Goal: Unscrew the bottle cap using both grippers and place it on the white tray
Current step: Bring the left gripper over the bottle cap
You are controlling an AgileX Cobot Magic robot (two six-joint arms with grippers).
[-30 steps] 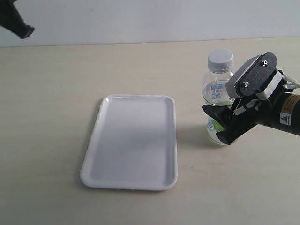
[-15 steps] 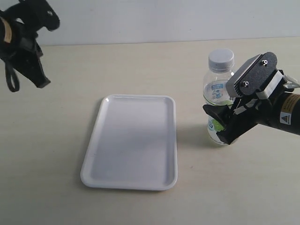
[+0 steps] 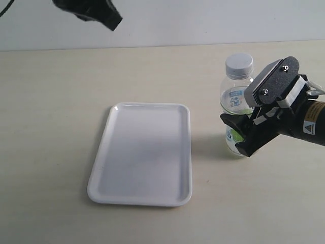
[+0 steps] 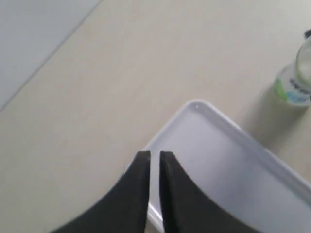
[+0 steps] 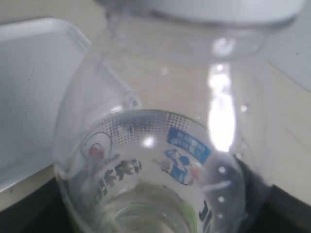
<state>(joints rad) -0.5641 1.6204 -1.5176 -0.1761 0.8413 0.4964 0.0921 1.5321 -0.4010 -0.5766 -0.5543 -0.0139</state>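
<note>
The clear bottle (image 3: 234, 96) stands upright on the table, right of the white tray (image 3: 142, 152), with its white bottle cap (image 3: 238, 62) still on the neck. My right gripper (image 3: 237, 136) is shut on the bottle's lower body, coming in from the right. In the right wrist view the bottle (image 5: 160, 160) fills the picture, the bottle cap (image 5: 209, 9) sits at its far end, and a dark finger (image 5: 286, 208) shows beside it. My left gripper (image 3: 104, 15) hangs high at the back left, far from the bottle. Its fingertips (image 4: 154, 156) stand a narrow slit apart, empty, over the tray's rim (image 4: 194, 104).
The tray lies flat on a beige table with nothing on it. A pale wall runs along the table's back edge. The left wrist view also catches the bottle's base (image 4: 294, 85) beyond the tray.
The left arm has swung from the left edge up and to the right, to the top of the exterior view. The right gripper and the bottle have not moved.
</note>
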